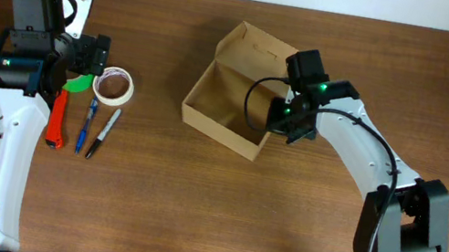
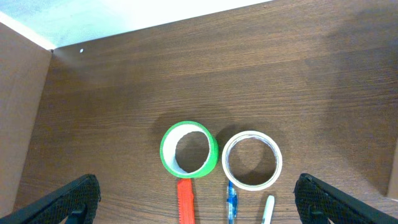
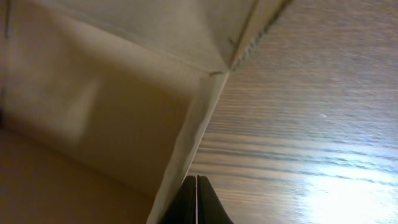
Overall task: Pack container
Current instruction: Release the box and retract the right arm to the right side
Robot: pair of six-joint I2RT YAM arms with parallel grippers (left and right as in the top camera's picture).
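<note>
The container (image 1: 206, 126) is a tan cardboard box, open and empty, with its flap lid (image 1: 256, 50) leaning back at the far side. In the right wrist view its side wall (image 3: 193, 130) fills the left. My right gripper (image 1: 287, 126) (image 3: 196, 190) is shut with nothing between its fingers, just outside the box's right wall. My left gripper (image 1: 96, 55) (image 2: 196, 190) is open and empty above a green tape roll (image 1: 79, 83) (image 2: 166, 155) and a white tape roll (image 1: 129, 91) (image 2: 278, 163).
A red cutter (image 1: 57, 120) (image 2: 185, 202), a blue pen (image 1: 86, 125) (image 2: 231, 202) and a black marker (image 1: 102, 134) (image 2: 268, 208) lie side by side just in front of the tape rolls at the left of the wooden table (image 1: 191, 213).
</note>
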